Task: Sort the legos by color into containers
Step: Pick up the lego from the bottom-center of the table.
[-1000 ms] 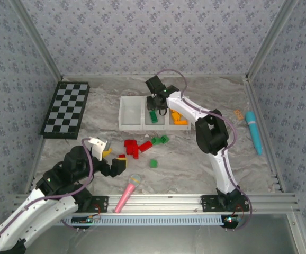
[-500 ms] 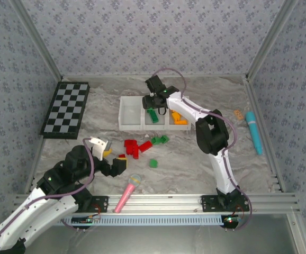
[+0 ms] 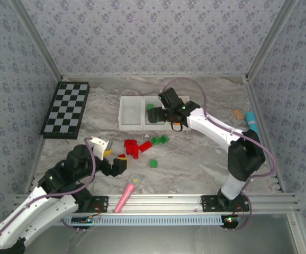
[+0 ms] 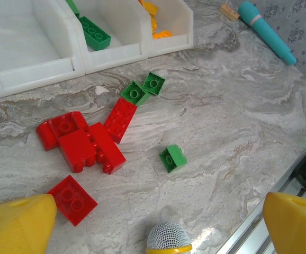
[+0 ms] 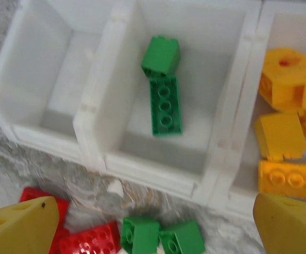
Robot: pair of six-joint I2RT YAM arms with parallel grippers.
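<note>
Three joined white bins (image 5: pixel 95 153) sit side by side: the left one is empty, the middle holds two green bricks (image 5: pixel 164 104), the right holds orange bricks (image 5: pixel 280 135). My right gripper (image 5: pixel 153 227) hangs open over the bins' near wall, above a pair of green bricks (image 5: pixel 161 236) and red bricks (image 5: pixel 87 244) on the table. In the top view it (image 3: pixel 154 117) is at the middle bin (image 3: pixel 152 125). My left gripper (image 4: pixel 158 222) is open well above the table, near a red brick (image 4: pixel 72 199), a red cluster (image 4: pixel 84 142) and a lone green brick (image 4: pixel 172 157).
A pink microphone toy (image 3: pixel 126 193) lies near the front rail, its mesh head (image 4: pixel 168 239) below my left fingers. A checkerboard (image 3: pixel 65 109) lies at the left wall. A teal toy (image 3: pixel 253 132) and a small tan piece (image 3: pixel 238 114) lie at the right.
The right arm's elbow has swung out to the right and its gripper has drawn back from over the middle bin toward the bins' near side. The left arm has stayed put.
</note>
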